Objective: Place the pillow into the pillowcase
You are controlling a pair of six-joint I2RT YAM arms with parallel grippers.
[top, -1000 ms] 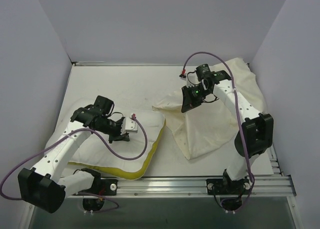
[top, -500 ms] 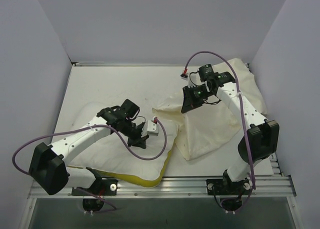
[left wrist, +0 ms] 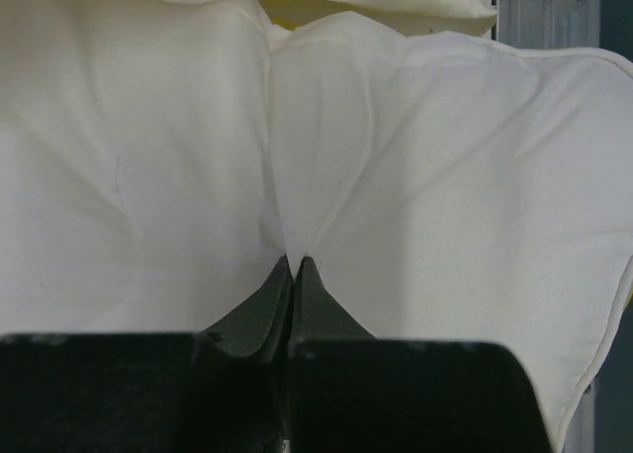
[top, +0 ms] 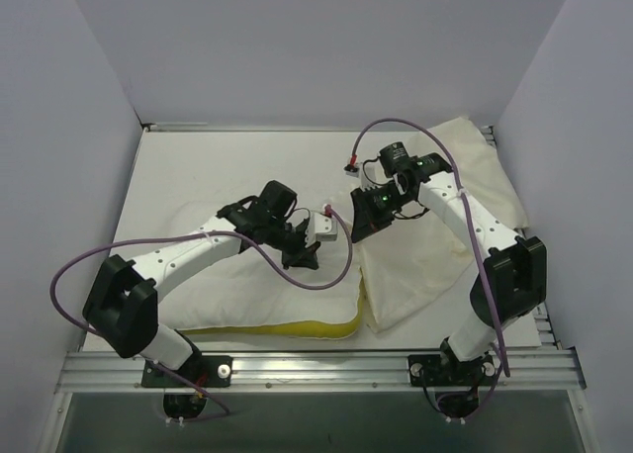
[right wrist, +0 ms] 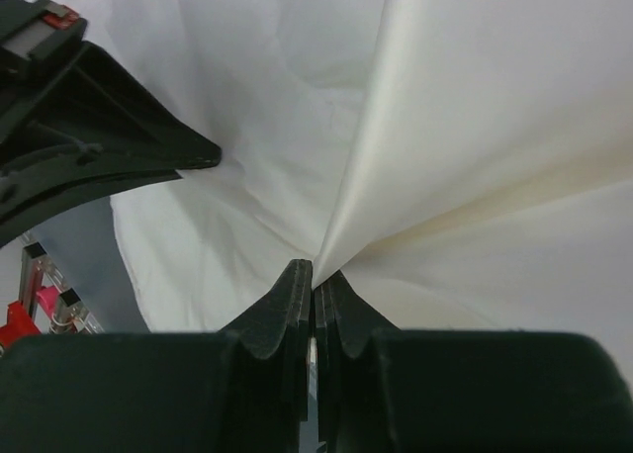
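The pillow is plump and white with a yellow band along its near edge, lying at the front left to middle of the table. My left gripper is shut on a pinch of the pillow near its right end. The pillowcase is thin wrinkled cream cloth at the right. My right gripper is shut on its left edge and holds that edge up beside the pillow's right end. In the right wrist view the cream cloth fans out from my shut gripper, with the white pillow just beyond.
Grey walls stand close on the left, back and right. A metal rail runs along the near edge. A purple cable loops off the left arm, and another arcs over the right arm.
My left gripper has dragged the pillow to the right, up to the pillowcase. My right gripper has moved the pillowcase's edge a little left and nearer, meeting the pillow's end.
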